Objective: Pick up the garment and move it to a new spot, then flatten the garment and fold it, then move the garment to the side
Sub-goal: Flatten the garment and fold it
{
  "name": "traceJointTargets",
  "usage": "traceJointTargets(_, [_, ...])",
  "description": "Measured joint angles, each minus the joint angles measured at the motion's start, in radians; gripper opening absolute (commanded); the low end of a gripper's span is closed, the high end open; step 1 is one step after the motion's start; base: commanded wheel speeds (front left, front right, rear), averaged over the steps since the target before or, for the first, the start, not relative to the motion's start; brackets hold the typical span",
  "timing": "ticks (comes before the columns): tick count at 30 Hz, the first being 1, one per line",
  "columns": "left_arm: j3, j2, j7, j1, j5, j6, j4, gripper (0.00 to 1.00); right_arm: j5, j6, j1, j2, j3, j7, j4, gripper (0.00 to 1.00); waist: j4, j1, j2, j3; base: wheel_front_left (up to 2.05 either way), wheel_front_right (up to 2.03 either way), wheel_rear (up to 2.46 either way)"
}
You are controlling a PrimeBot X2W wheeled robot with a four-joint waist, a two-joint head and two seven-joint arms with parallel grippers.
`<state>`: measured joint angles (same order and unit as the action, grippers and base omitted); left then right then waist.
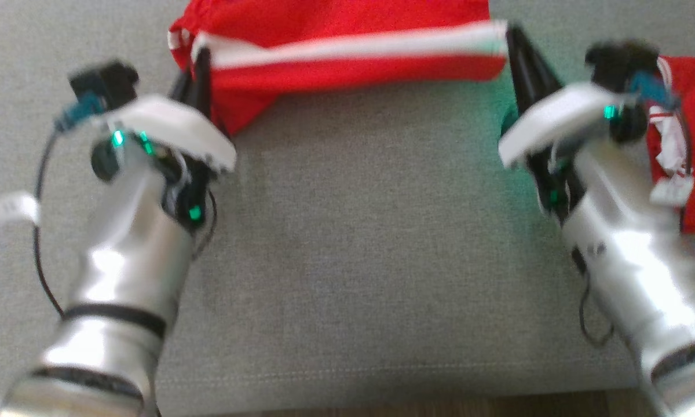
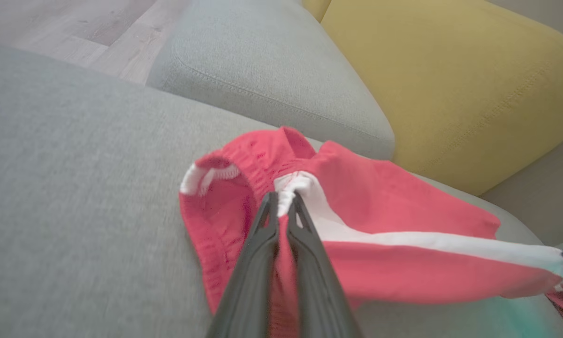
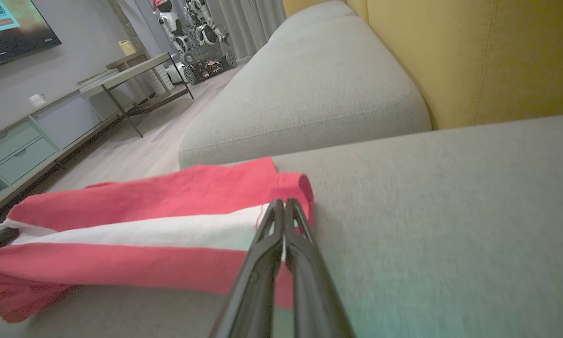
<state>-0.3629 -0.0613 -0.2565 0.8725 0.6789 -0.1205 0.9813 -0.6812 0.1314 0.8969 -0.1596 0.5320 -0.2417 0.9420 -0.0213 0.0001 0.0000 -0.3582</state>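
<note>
Red garment (image 1: 347,69), white-striped, lies across the far part of the grey cushion (image 1: 353,260). Left gripper (image 1: 201,58) pinches the waistband end and right gripper (image 1: 512,36) pinches the hem end. Long axis runs left-right, waistband pointing left. Judged: pickup done, flattening underway; fold and side move left.

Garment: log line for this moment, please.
stage: garment held stretched between both grippers | left gripper: shut on waistband end | right gripper: shut on hem end | surface: grey sofa cushion
</note>
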Motion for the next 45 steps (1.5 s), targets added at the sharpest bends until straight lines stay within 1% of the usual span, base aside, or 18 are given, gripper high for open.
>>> traceJointTargets(4, [0.023, 0.004, 0.0, -0.152, -0.032, -0.003, -0.1, 0.0, -0.005, 0.0, -0.181, -0.028, -0.024, -0.006, -0.092, 0.0, 0.001, 0.0, 0.0, 0.044, 0.0, 0.0, 0.0])
traceJointTargets(5, [0.023, 0.004, 0.0, -0.152, -0.032, -0.003, -0.1, 0.0, -0.005, 0.0, -0.181, -0.028, -0.024, -0.006, -0.092, 0.0, 0.001, 0.0, 0.0, 0.044, 0.0, 0.0, 0.0])
traceJointTargets(11, [0.002, 0.008, 0.0, -0.351, -0.08, -0.004, -0.247, 0.0, 0.022, 0.0, -0.456, -0.063, -0.118, -0.006, -0.284, 0.0, 0.003, -0.0001, 0.0, 0.117, 0.0, 0.0, 0.0])
traceJointTargets(14, [-0.007, 0.005, 0.0, -0.443, -0.096, -0.003, -0.331, 0.0, 0.057, 0.0, -0.591, -0.069, -0.18, 0.034, -0.395, 0.0, 0.002, -0.0001, 0.0, 0.151, 0.0, 0.0, 0.0])
traceJointTargets(16, [-0.011, -0.005, 0.0, -0.51, -0.115, 0.007, -0.393, 0.0, 0.088, 0.0, -0.685, -0.068, -0.233, 0.073, -0.48, 0.0, 0.001, -0.0001, 0.0, 0.174, 0.0, 0.0, 0.0])
traceJointTargets(19, [-0.016, -0.032, 0.001, -0.608, -0.132, 0.034, -0.48, 0.0, 0.14, 0.0, -0.827, -0.04, -0.322, 0.148, -0.617, 0.0, 0.001, -0.0001, 0.0001, 0.207, 0.0, 0.0, 0.0])
traceJointTargets(22, [-0.021, -0.061, 0.021, -0.7, -0.132, 0.061, -0.579, 0.0, 0.197, 0.0, -0.969, 0.017, -0.395, 0.233, -0.766, 0.0, 0.003, -0.0001, 0.0, 0.241, 0.0, 0.0, 0.0])
traceJointTargets(25, [-0.025, -0.078, 0.055, -0.796, -0.132, 0.096, -0.677, 0.0, 0.247, 0.0, -1.104, 0.069, -0.456, 0.32, -0.901, 0.0, 0.005, -0.0001, 0.0, 0.273, 0.0, 0.0, 0.0])
traceJointTargets(28, [-0.026, -0.093, 0.085, -0.895, -0.129, 0.13, -0.776, 0.0, 0.276, 0.0, -1.213, 0.094, -0.491, 0.398, -1.016, 0.0, 0.005, -0.0001, 0.0001, 0.3, 0.0, 0.0, 0.0])
traceJointTargets(32, [-0.025, -0.109, 0.125, -1.001, -0.111, 0.177, -0.892, 0.0, 0.296, 0.0, -1.302, 0.115, -0.526, 0.469, -1.125, 0.0, 0.004, -0.0001, 0.0001, 0.323, 0.0, 0.0, 0.0])
traceJointTargets(37, [-0.021, -0.126, 0.164, -1.078, -0.1, 0.219, -0.996, 0.0, 0.297, 0.0, -1.346, 0.12, -0.557, 0.511, -1.189, 0.0, 0.012, -0.0002, 0.0001, 0.334, 0.0, 0.0, 0.0])
traceJointTargets(42, [-0.016, -0.128, 0.19, -1.085, -0.083, 0.227, -1.027, 0.0, 0.297, 0.0, -1.318, 0.123, -0.573, 0.525, -1.194, 0.0, 0.025, -0.0002, 0.0001, 0.33, 0.0, 0.0, 0.0])
traceJointTargets(45, [-0.015, -0.128, 0.21, -1.064, -0.076, 0.226, -1.027, 0.0, 0.304, 0.0, -1.246, 0.116, -0.567, 0.529, -1.171, 0.0, 0.034, -0.0002, 0.0001, 0.314, 0.0, 0.0, 0.0])
